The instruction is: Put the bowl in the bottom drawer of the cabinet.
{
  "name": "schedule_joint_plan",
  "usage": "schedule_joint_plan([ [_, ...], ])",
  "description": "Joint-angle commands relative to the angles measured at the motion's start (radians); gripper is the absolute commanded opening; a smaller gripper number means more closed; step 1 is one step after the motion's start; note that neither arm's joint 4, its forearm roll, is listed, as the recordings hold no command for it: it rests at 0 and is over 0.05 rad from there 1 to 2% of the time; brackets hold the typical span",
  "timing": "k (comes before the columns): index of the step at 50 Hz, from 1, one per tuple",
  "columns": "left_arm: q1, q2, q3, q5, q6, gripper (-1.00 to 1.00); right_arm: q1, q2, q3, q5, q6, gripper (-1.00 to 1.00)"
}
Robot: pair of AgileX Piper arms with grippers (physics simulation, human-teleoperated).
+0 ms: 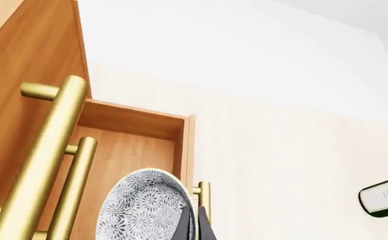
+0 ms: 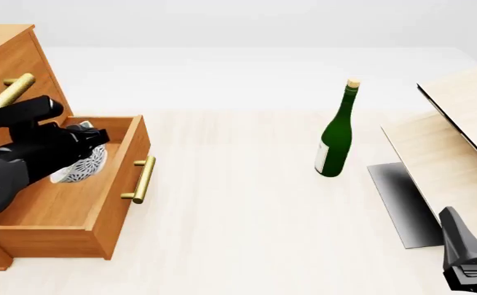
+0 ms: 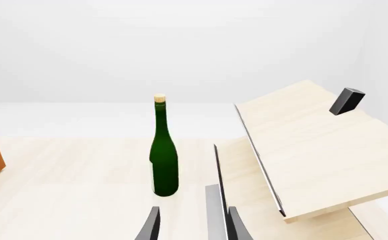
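Observation:
The white speckled bowl (image 2: pixel 81 167) hangs tilted on edge inside the open bottom drawer (image 2: pixel 128 178) of the orange-brown cabinet (image 2: pixel 9 55). My left gripper (image 2: pixel 91 142) is shut on its rim, reaching over the drawer from the left. In the left wrist view the bowl (image 1: pixel 144 207) shows its patterned face, with dark fingers (image 1: pixel 192 225) pinching its edge above the drawer's wooden wall (image 1: pixel 134 120). The right gripper (image 2: pixel 468 261) rests low at the front right, far from the cabinet. Its fingers (image 3: pixel 152 225) are open with nothing between them.
A green bottle (image 2: pixel 335 135) with a cork stands upright mid-table, right of the drawer. Pale wood panels (image 2: pixel 460 135) lean at the right, with a dark flat plate (image 2: pixel 398 203) beside them. Brass bar handles (image 2: pixel 142 179) stick out from the drawer fronts.

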Motion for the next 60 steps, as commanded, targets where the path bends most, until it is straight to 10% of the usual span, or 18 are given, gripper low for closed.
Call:
schedule_joint_plan([
  [1, 0.013, 0.014, 0.010, -0.022, -0.007, -1.00, 0.000, 0.000, 0.000, 0.000, 0.000, 1.00],
  [60, 0.100, 0.131, 0.034, -0.066, 0.067, -1.00, 0.000, 0.000, 0.000, 0.000, 0.000, 1.00],
])
